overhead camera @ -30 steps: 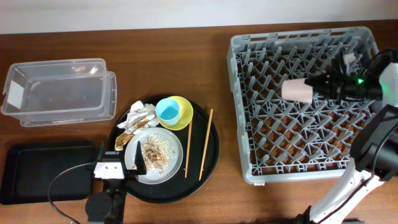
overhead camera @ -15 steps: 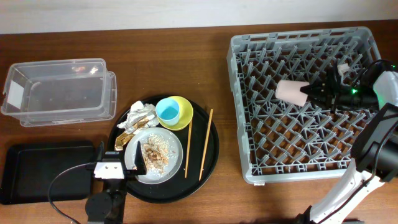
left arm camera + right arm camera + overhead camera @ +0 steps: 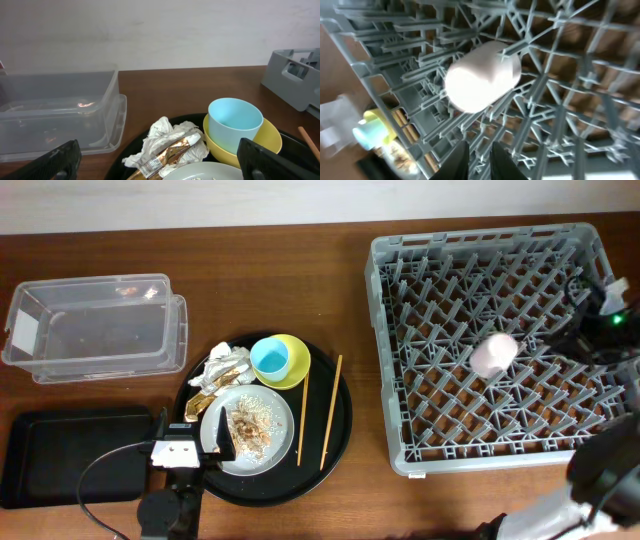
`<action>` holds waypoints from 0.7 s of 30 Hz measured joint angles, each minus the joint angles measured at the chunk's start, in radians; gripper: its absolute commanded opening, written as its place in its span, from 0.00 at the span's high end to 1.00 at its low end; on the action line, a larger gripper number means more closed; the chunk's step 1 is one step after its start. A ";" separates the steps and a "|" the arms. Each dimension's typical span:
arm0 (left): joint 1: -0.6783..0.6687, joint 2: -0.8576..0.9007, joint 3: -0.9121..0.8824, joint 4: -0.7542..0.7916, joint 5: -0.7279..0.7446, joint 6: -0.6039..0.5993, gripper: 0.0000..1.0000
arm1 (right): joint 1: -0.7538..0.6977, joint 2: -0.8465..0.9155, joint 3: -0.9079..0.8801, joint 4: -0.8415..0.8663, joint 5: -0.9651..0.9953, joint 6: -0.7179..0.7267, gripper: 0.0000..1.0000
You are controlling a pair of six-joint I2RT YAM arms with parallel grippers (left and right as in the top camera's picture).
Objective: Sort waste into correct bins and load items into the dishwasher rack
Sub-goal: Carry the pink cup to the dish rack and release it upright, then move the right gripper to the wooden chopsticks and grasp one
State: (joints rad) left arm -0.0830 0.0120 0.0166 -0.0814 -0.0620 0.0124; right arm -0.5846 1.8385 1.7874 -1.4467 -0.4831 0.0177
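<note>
Brown table, grey pegged rack, pale pink cup inside

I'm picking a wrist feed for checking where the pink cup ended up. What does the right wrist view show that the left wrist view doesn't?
Only the right wrist view: the small pink cup resting among the upright pegs inside the dishwasher rack.

Only the left wrist view: the clear plastic tub and a sharp look at the crumpled white-and-gold wrappers.

Both: the light blue cup sitting in the yellow-green bowl, blurred at the right wrist view's lower left. Both also show the rack, though the left wrist view catches only a corner.
</note>
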 measured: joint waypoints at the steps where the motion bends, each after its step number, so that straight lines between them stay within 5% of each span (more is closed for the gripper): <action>1: 0.000 0.000 0.000 0.000 0.000 0.000 0.01 | 0.015 -0.042 0.004 0.006 0.023 0.009 0.79; 2: 0.000 0.000 0.000 0.000 0.000 0.000 0.01 | 0.050 -0.106 0.009 0.017 0.048 0.020 0.75; 3: 0.000 0.000 0.000 0.000 0.000 0.000 0.01 | 0.103 -0.163 0.013 0.027 0.062 0.031 0.52; 4: 0.000 0.000 0.000 0.000 0.000 0.000 0.01 | 0.172 -0.204 0.017 0.050 0.071 0.035 0.51; 8: 0.000 0.000 0.000 0.000 0.000 0.000 0.01 | 0.417 -0.199 0.011 0.079 0.011 0.039 0.64; 11: 0.000 0.000 0.000 0.000 0.000 0.000 0.01 | 0.659 -0.169 0.009 0.111 0.042 0.059 0.63; 15: 0.000 0.000 0.000 0.000 0.000 0.000 0.01 | 1.023 -0.068 0.008 0.143 0.365 0.333 0.63; 21: 0.000 0.000 0.000 0.000 0.000 0.000 0.01 | 1.215 0.230 -0.001 0.162 0.512 0.603 0.63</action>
State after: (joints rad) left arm -0.0830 0.0120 0.0166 -0.0814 -0.0620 0.0124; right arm 0.6304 2.0682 1.7863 -1.2846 0.0292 0.6209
